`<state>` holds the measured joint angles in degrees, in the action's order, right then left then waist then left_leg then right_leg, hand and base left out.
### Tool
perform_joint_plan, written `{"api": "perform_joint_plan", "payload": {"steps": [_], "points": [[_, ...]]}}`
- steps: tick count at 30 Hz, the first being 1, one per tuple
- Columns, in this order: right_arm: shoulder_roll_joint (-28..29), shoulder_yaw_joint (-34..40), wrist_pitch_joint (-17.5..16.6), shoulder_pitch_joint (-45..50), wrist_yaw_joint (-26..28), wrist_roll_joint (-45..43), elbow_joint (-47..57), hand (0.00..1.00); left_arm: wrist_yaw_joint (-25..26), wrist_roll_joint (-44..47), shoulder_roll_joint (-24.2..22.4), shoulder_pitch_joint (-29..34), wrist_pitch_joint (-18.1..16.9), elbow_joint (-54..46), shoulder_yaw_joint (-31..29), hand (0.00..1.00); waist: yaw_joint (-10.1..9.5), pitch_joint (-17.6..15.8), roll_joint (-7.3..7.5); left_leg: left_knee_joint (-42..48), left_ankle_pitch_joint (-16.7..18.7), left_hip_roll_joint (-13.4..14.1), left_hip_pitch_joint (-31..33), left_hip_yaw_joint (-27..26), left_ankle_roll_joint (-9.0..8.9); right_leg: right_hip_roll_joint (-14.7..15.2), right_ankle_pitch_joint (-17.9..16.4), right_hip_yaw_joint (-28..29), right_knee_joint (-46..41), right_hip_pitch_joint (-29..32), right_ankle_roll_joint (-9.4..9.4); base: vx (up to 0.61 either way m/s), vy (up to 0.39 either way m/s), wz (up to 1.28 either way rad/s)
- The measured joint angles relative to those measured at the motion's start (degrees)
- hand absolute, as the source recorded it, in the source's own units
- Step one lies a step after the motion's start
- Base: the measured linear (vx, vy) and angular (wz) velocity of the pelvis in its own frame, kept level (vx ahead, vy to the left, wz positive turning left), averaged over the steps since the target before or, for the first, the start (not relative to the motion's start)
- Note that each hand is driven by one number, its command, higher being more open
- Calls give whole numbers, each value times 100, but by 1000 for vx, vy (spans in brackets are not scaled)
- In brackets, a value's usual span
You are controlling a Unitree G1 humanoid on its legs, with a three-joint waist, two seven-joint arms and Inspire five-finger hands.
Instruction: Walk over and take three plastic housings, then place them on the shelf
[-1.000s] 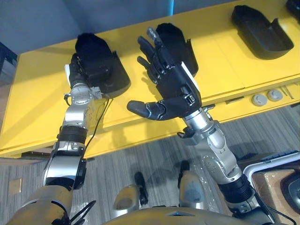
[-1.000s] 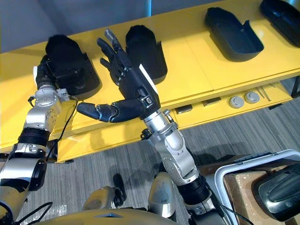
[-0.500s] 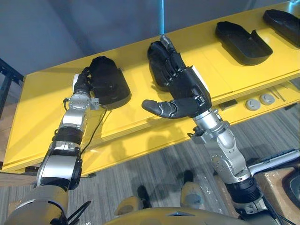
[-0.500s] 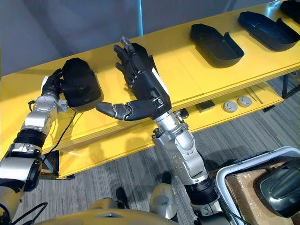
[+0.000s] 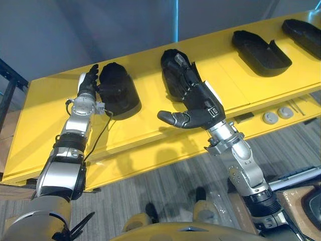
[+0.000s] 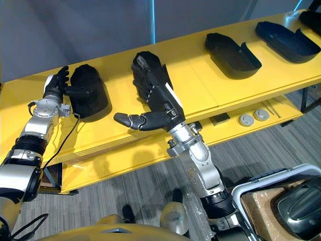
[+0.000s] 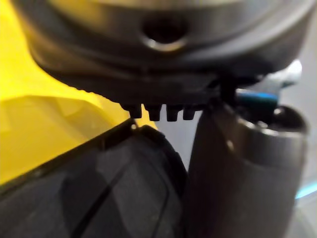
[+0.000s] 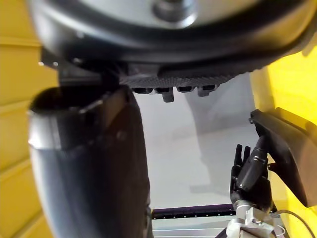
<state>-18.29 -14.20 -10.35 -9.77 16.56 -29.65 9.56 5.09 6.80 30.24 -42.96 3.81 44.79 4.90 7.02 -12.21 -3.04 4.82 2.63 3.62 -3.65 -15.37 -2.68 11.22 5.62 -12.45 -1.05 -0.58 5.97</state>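
By housings (image 5: pixel 120 93) on the shelf (image 5: pixel 150 118), left hand (image 5: pixel 89 83) and right hand (image 5: pixel 200 103) spread open, empty.

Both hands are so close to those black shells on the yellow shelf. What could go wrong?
The left robot hand lies open beside the leftmost housing; moving sideways, it might shove it along the yellow shelf. The right robot hand hangs open over the second housing and could catch it.

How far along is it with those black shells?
Five housings lie on the yellow shelf, so placing looks largely done. The left hand is open beside the leftmost housing, the right hand open over the second housing; neither grips. One more housing sits in a box nearby.
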Motion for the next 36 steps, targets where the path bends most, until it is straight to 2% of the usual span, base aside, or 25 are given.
{"api": "perform_joint_plan", "payload": {"steps": [4, 6, 9, 10, 11, 13, 14, 16, 17, 19, 22, 26, 28, 31, 36], "points": [[3, -6, -7, -33, -146, 1, -8, 100, 16, 63, 10, 7, -85, -27, 0, 100, -100, 65, 62, 20, 4, 18, -8, 44, -6, -18, 20, -44, 45, -65, -7, -21, -6, 4], [2, -12, -7, -55, -189, 0, -8, 100, 87, 394, 12, 117, -333, -168, -13, 100, -159, 91, 103, 42, 5, 20, 8, 69, -7, -18, 22, -65, 48, -74, -9, -28, -3, 5], [10, -25, -20, -168, -204, 31, -65, 100, 352, 685, -1, 815, -872, -1226, -60, 100, -217, 109, 135, 60, 11, 19, 6, 163, -15, -22, 48, -191, 146, -196, -12, -5, -4, 14], [10, -47, -34, -235, -228, 92, -103, 100, 401, 693, -17, 1004, -992, -1505, -138, 100, -227, 111, 138, 60, 10, 19, 10, 188, -16, -23, 48, -221, 154, -211, -12, -1, -6, 20], [18, -83, -44, -345, -287, 262, -160, 100, 500, 743, -103, 1337, -1253, -2024, -345, 100, -253, 112, 138, 61, 8, 17, 13, 252, -18, -23, 48, -293, 185, -270, -12, 10, -10, 25], [34, -117, -72, -468, -341, 473, -284, 100, 792, 894, -515, 2010, -1778, -3246, -875, 100, -416, 119, 144, 60, 3, 18, 7, 378, -25, -31, 46, -442, 242, -382, -14, 16, -12, 29], [39, -117, -72, -468, -341, 473, -285, 100, 864, 894, -667, 2215, -1917, -3605, -1024, 100, -456, 125, 145, 58, 1, 16, 12, 417, -28, -31, 42, -486, 251, -403, -19, 23, -9, 29], [77, -116, -71, -431, -357, 494, -290, 100, 1065, 894, -1282, 3245, -2376, -5040, -1480, 100, -640, 215, 157, 25, -9, 2, 17, 563, -36, -35, 40, -645, 341, -521, -21, 40, -5, 33], [103, -103, -72, -403, -363, 508, -289, 100, 1089, 891, -1443, 3537, -2451, -5345, -1545, 100, -690, 242, 159, 9, -10, -1, 4, 603, -37, -37, 37, -683, 361, -560, -22, 48, -4, 39], [237, -55, -73, -152, -373, 562, -280, 100, 1099, 879, -2117, 4764, -2630, -6269, -1720, 100, -895, 420, 221, -21, -8, -18, 21, 772, -46, -42, -4, -862, 423, -675, -43, 55, -4, 39], [389, -100, -37, 47, -404, 825, -273, 100, 1132, 884, -2641, 5932, -2579, -6499, -1857, 100, -1161, 497, 345, -92, -22, -31, 34, 937, -76, -39, -148, -1051, 389, -751, -57, 15, -14, 34], [525, -222, 12, 17, -499, 895, -318, 100, 1054, 1083, -2929, 6596, -2355, -6487, -1909, 100, -1348, 583, 513, -104, -28, -28, 128, 1114, -88, -32, -275, -1237, 283, -736, -49, -14, -16, 26], [580, -383, 50, -105, -613, 898, -519, 100, 809, 1251, -3030, 6743, -2348, -6487, -1886, 100, -1444, 628, 585, -87, -35, -26, 133, 1168, -91, -30, -304, -1263, 230, -739, -42, 9, -4, 11], [708, -611, 121, -459, -816, 903, -1133, 100, 555, 1356, -3025, 6737, -2343, -6489, -1756, 100, -1464, 654, 632, 23, -43, -32, 249, 1282, -102, -30, -315, -1376, 218, -746, -53, -4, 3, 16], [845, -922, 132, -925, -1086, 913, -1637, 100, 421, 1379, -3024, 6700, -2327, -6491, -1570, 100, -1512, 639, 607, 120, -39, -35, 335, 1401, -108, -41, -295, -1496, 206, -751, -31, 9, 5, 14]]}}
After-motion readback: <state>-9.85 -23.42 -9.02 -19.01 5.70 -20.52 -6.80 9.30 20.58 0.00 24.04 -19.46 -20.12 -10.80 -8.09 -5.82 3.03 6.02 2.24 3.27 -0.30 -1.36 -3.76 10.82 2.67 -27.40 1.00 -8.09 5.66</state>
